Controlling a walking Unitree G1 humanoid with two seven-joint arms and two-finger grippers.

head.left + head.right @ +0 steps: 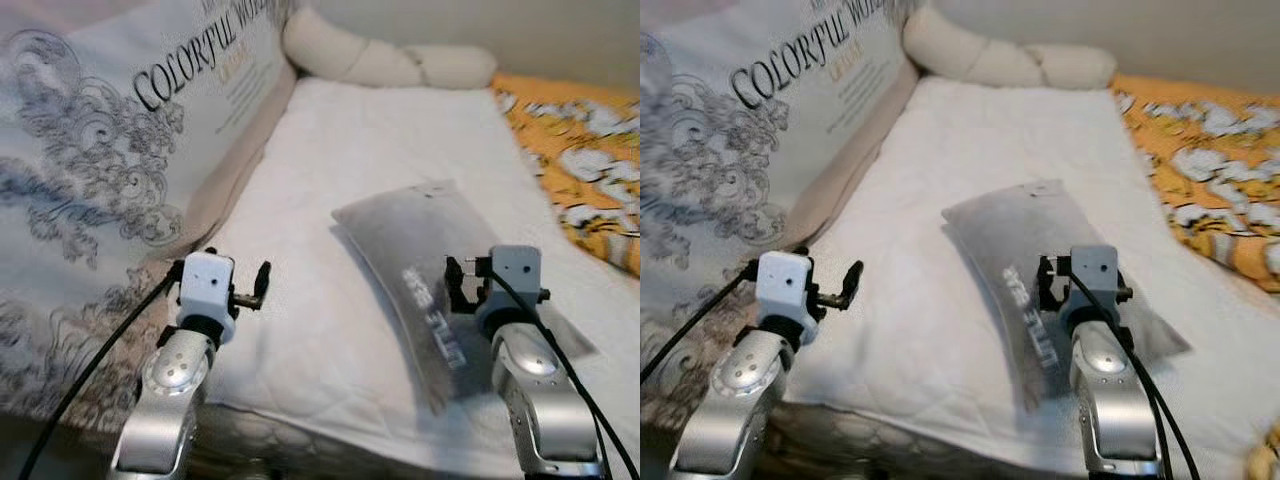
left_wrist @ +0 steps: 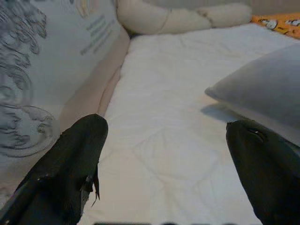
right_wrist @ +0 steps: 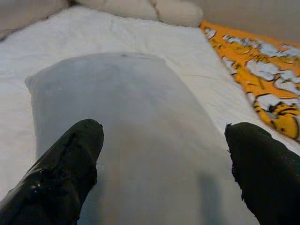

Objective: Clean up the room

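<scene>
The step in hand seems to be the approach to the grey pillow [image 1: 440,270], which lies flat and slanted on the white bed [image 1: 380,130], its near end at about 5 o'clock in the head views. The right gripper [image 3: 164,140] hovers over this near end with its fingers [image 3: 70,164] spread wide apart, the left one over the pillow and the right one about at its right edge, and I judge that it does not yet touch the cloth. The left gripper [image 2: 164,154] hangs over bare sheet at about 7 o'clock, fingers also wide apart and empty, with the pillow's corner well off to one side of it.

The next move probably calls for lowering the right gripper and pinching a fold of the soft cover, because the pillow is too broad to take whole.

A large printed cushion [image 1: 110,150] leans along the bed at 9 to 11 o'clock, a cream bolster [image 1: 390,60] lies at 12 o'clock, and an orange patterned blanket [image 1: 580,150] at 2 o'clock. Nothing stands between the fingers and the pillow
</scene>
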